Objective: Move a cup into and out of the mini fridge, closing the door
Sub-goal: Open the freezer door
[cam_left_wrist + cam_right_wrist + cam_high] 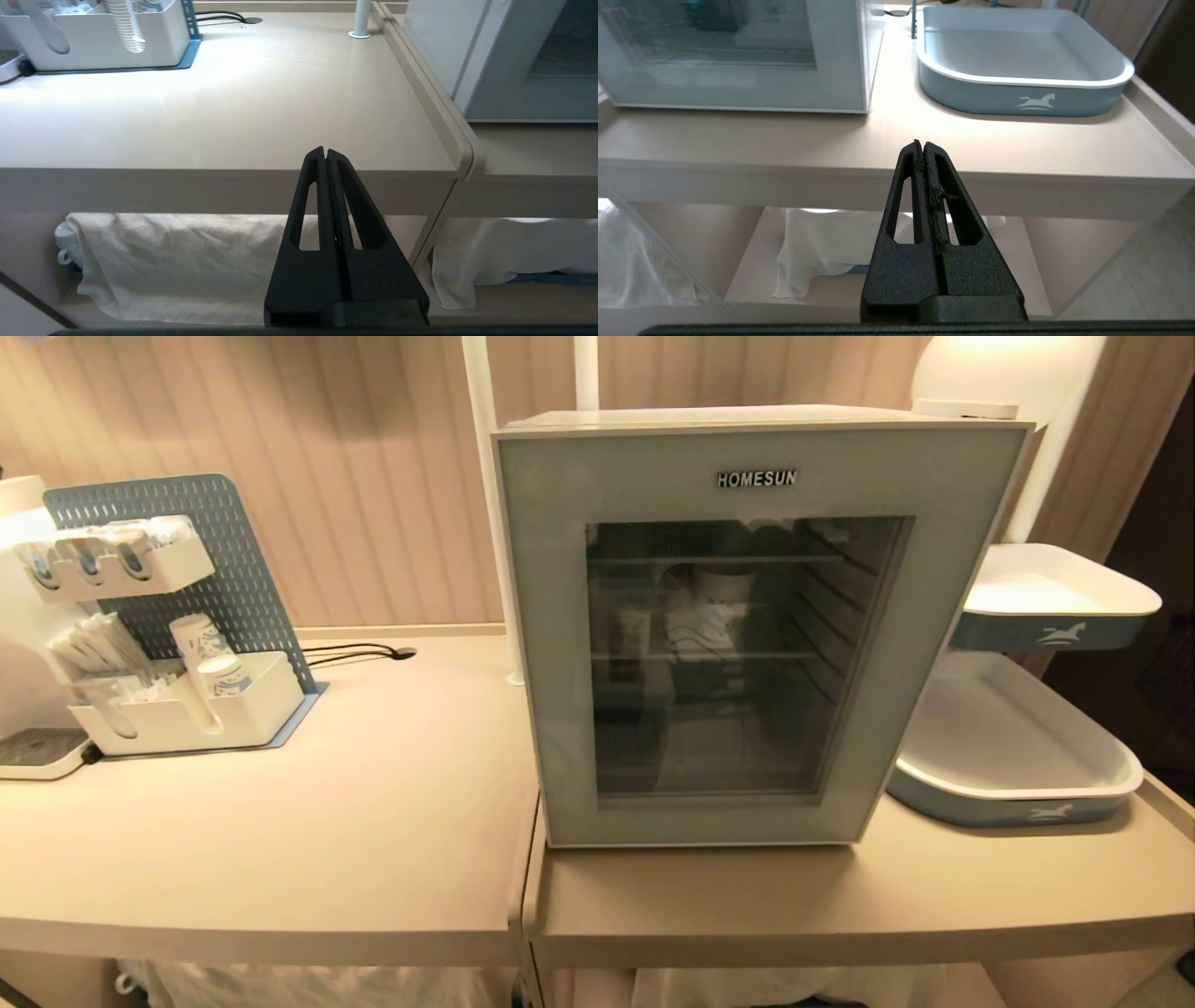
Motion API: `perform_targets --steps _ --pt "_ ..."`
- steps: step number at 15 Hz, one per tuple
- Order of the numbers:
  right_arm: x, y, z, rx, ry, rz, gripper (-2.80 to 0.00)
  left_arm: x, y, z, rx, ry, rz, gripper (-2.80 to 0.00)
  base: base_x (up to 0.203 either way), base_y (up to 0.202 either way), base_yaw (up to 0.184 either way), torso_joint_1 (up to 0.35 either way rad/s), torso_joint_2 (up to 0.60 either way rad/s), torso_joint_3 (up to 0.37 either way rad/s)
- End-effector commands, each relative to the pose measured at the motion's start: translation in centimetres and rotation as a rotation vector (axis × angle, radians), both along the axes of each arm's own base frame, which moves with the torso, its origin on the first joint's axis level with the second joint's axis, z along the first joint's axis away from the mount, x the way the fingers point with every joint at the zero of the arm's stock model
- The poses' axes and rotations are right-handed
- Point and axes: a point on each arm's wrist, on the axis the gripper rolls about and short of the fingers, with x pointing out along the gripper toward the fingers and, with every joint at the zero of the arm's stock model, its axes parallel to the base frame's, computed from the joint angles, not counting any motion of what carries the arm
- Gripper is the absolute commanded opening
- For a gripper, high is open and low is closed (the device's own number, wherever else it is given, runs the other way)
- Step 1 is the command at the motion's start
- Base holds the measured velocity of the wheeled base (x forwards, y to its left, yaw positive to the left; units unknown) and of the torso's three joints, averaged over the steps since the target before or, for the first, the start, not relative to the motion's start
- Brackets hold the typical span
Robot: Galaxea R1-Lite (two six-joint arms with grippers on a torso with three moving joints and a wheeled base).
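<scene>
**Both arms parked low, fridge shut**

Nearest the robot, the black left gripper (325,153) hangs before the front edge of the beige laminate counter (280,840), its two fingers pressed flat together on nothing. The black right gripper (923,145) sits the same way in front of the neighbouring counter section, fingers closed and empty. Under the counters, pale cream cloths (187,261) drape over the lower shelf.

On the counter stands the boxy white mini fridge (747,625), its pale grey-blue framed glass door (551,644) closed flush. Through the dark glass a few pale containers show dimly on the wire shelves; I cannot tell whether the small white cup is among them.

Just beside the fridge on the robot's right lies a blue-sided white tray (1013,807), a second one raised behind it. Far left, a white organiser (177,709) holds patterned paper cups (210,658) against a blue pegboard (233,551).
</scene>
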Motion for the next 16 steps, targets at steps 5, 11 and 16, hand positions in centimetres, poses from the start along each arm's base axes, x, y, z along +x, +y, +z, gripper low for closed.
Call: perform_targets --steps 5,11,16 --pt "0.0 0.0 0.0 -0.004 -0.001 0.002 -2.80 -1.1 0.2 3.5 0.055 -0.129 0.095 -2.80 0.000 0.000 0.000 0.000 0.00 0.000" --pt "0.0 0.0 0.0 -0.003 -0.002 0.002 -2.80 -11.1 0.5 27.5 -0.006 -0.431 0.246 -2.80 0.000 0.000 0.000 0.000 0.00 0.000" --pt "0.0 0.0 0.0 -0.007 -0.002 0.002 -2.80 6.6 0.0 37.7 -0.062 -0.036 0.023 -2.80 0.000 0.000 0.000 0.000 0.00 0.000"
